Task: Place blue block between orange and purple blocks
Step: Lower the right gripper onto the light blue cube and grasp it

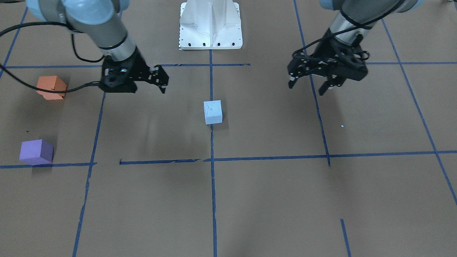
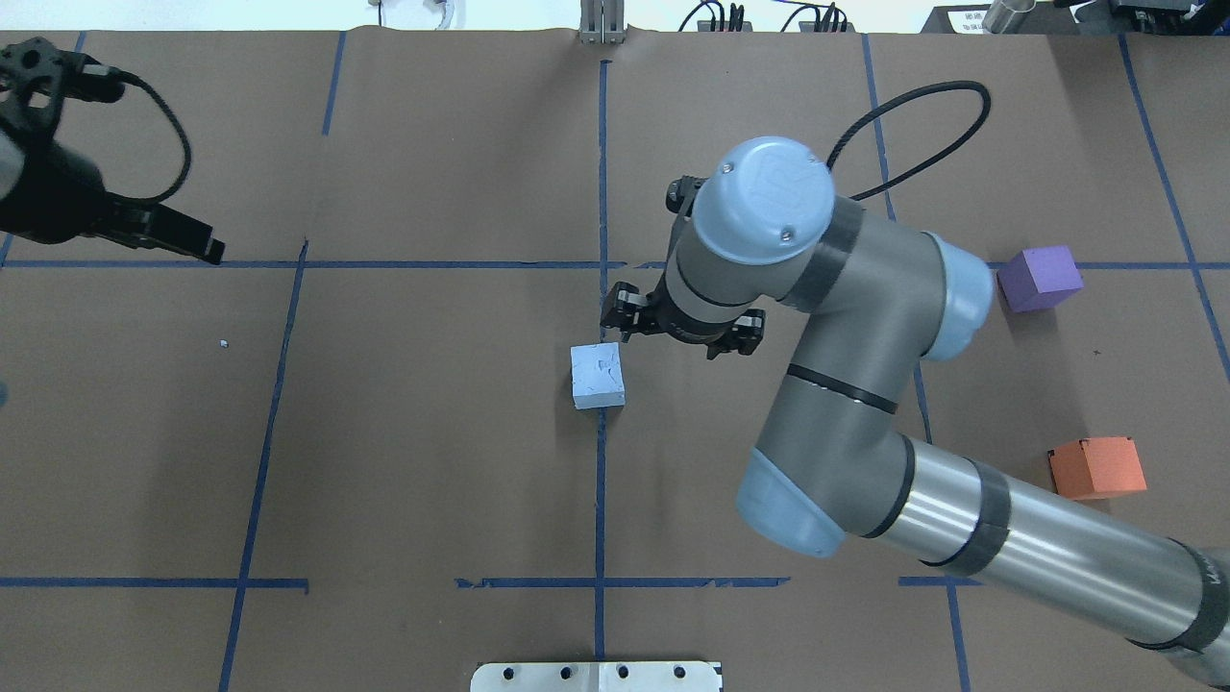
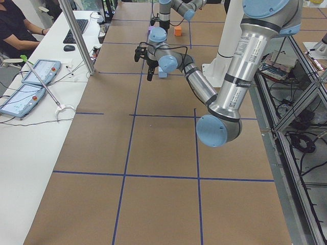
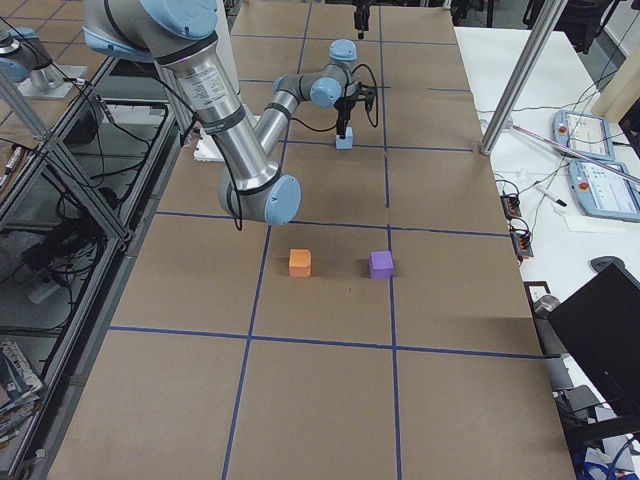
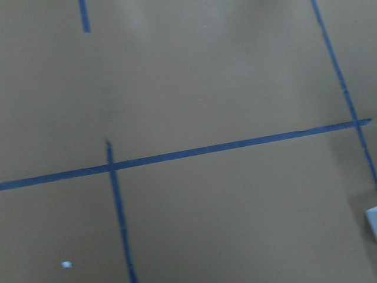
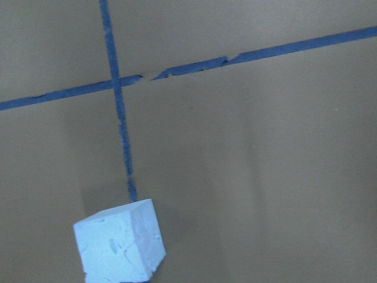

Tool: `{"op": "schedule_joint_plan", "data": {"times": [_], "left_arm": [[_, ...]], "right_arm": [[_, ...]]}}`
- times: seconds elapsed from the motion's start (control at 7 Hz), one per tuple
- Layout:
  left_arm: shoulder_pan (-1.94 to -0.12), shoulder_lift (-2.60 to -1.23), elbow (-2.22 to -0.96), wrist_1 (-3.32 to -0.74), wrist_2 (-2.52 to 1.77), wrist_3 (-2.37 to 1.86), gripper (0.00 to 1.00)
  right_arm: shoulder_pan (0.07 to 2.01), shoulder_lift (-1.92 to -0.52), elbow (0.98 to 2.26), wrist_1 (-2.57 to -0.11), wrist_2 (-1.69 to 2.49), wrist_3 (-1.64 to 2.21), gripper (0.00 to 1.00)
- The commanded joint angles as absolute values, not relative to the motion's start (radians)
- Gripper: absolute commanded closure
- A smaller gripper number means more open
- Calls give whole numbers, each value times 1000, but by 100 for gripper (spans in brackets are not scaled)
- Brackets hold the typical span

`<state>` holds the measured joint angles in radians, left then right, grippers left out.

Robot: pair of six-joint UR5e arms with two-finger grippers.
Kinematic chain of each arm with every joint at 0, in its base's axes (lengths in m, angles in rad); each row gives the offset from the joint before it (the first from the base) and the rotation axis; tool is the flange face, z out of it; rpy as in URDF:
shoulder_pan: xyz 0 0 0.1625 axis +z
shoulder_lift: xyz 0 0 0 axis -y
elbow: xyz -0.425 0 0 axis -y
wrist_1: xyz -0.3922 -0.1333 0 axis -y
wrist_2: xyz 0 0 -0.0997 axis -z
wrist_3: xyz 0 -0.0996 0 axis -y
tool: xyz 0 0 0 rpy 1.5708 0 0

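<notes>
The light blue block (image 1: 212,112) sits on the central tape line; it also shows in the overhead view (image 2: 597,376) and low left in the right wrist view (image 6: 118,247). The orange block (image 1: 51,87) (image 2: 1097,467) and the purple block (image 1: 36,152) (image 2: 1040,278) stand apart on the robot's right side, with a bare gap between them. My right gripper (image 1: 162,84) hovers open and empty just beside the blue block, on the side toward the orange and purple blocks. My left gripper (image 1: 307,85) is open and empty, far off on the left (image 2: 197,245).
The white robot base (image 1: 210,28) stands at the table's near edge. Blue tape lines (image 1: 213,200) grid the brown table cover. A side table with tablets (image 3: 36,76), a metal post (image 3: 76,35) and a seated person (image 3: 15,25) lie beyond the far edge.
</notes>
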<state>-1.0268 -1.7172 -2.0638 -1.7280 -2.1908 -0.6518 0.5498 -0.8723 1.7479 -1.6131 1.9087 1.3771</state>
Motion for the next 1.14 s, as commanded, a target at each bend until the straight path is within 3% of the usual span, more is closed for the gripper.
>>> {"op": "schedule_joint_plan", "data": {"times": [0.0, 0.29, 1.0], "left_arm": [[-1083, -1661, -2060, -1729, -2220, -557, 0], [-1083, -1658, -2062, -1729, -2221, -555, 0], [-1083, -1660, -2068, -1729, -2221, -566, 0]], "right_arm": [[496, -795, 1648, -1612, 1853, 1371, 0], [477, -645, 1464, -1614, 1830, 1307, 0], [434, -647, 1362, -1618, 1751, 1075, 0]]}}
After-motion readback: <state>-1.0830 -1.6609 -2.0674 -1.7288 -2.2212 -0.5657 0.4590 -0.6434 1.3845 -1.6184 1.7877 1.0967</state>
